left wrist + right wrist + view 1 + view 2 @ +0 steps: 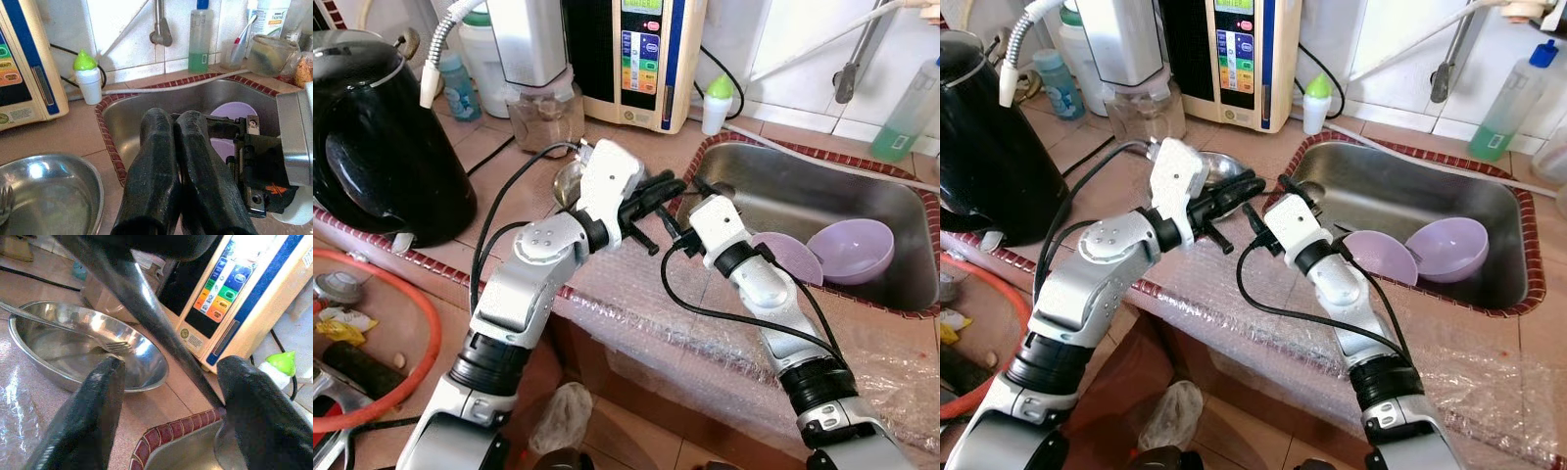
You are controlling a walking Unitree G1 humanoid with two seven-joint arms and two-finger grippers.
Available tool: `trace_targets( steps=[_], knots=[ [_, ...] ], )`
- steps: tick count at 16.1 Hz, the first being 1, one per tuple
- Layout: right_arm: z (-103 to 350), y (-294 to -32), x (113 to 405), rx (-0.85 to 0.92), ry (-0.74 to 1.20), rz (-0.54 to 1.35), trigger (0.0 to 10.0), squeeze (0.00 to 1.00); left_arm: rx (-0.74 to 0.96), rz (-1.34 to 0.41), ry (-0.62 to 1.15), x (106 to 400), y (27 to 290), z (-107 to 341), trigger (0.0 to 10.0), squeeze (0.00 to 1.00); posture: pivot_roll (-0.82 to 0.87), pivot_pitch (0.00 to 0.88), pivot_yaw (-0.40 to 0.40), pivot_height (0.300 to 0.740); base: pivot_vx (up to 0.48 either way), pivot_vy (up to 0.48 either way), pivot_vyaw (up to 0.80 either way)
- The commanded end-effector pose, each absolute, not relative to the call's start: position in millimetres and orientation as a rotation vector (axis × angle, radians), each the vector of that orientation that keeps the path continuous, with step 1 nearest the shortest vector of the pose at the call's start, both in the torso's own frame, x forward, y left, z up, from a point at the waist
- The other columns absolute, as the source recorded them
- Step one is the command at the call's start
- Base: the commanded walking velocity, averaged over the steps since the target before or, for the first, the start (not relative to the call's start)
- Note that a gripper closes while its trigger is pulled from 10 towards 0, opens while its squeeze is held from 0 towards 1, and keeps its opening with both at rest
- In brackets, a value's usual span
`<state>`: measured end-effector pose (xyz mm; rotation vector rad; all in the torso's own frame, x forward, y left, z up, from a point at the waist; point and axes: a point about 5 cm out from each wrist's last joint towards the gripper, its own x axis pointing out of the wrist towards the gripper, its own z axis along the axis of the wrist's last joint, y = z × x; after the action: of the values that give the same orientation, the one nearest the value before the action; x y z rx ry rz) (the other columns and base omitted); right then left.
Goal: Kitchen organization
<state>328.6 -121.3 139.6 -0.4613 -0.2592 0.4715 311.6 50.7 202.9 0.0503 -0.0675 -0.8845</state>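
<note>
Beside the sink (901, 211), my left gripper (668, 188) is closed on a metal spoon; my right gripper (168, 396) gapes empty near the steel bowl (63, 340) holding a fork (105, 345). Two purple bowls (854, 249) lie in the sink.

Countertop clutter around the work area

A black kettle (382, 137) stood at the far left of the tiled counter, with a beige water ionizer (641, 59) against the wall and a small white bottle with a green cap (717, 103) just beside it. A green-liquid dish soap bottle (1513, 103) stood behind the basin near the tap pipe (1449, 59). Bubble wrap (636, 323) covered the counter's front edge, and an orange hose (401, 372) looped lower left.
</note>
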Motion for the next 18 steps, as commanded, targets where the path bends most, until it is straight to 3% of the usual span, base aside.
trace_targets(
  steps=[1, 18],
  knots=[
    [141.1, -119.3, 330.2, -0.483, -0.273, 0.483, 0.0, 0.0, 0.064, -0.915, -0.091, 307.9, 45.8, 208.8, 0.0, 0.0, -0.01, 0.01, 0.068, 0.74, 0.0, 0.0, 0.0],
    [138.8, -124.9, 332.2, -0.479, -0.274, 0.442, 0.0, 0.0, 0.065, -0.919, -0.076, 307.3, 44.6, 206.6, 0.0, 0.0, -0.02, 0.015, 0.085, 0.74, 0.0, 0.0, 0.0]
  ],
)
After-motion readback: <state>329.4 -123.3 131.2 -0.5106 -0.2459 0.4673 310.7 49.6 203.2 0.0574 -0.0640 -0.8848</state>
